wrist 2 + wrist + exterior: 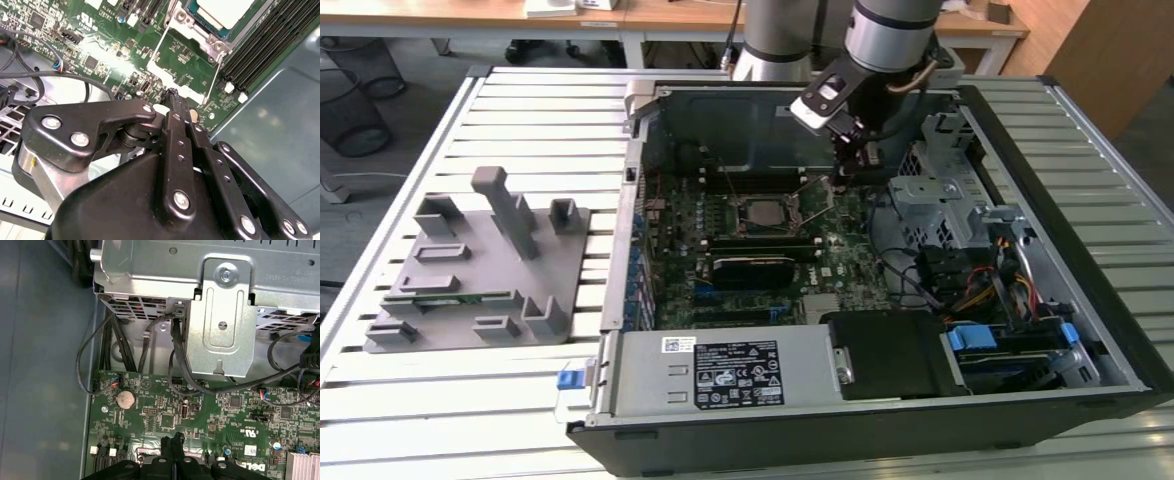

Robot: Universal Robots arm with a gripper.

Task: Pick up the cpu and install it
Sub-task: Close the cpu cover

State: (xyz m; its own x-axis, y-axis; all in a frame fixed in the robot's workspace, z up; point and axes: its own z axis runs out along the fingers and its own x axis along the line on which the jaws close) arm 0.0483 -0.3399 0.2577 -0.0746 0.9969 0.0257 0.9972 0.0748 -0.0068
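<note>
your gripper (pixel 842 176) is closed on nothing, its tips pressed together over the green board (pixel 851 250), right of centre in the exterior view. the cpu (pixel 761 212) sits in its socket at frame centre, just left of the tips.
</note>
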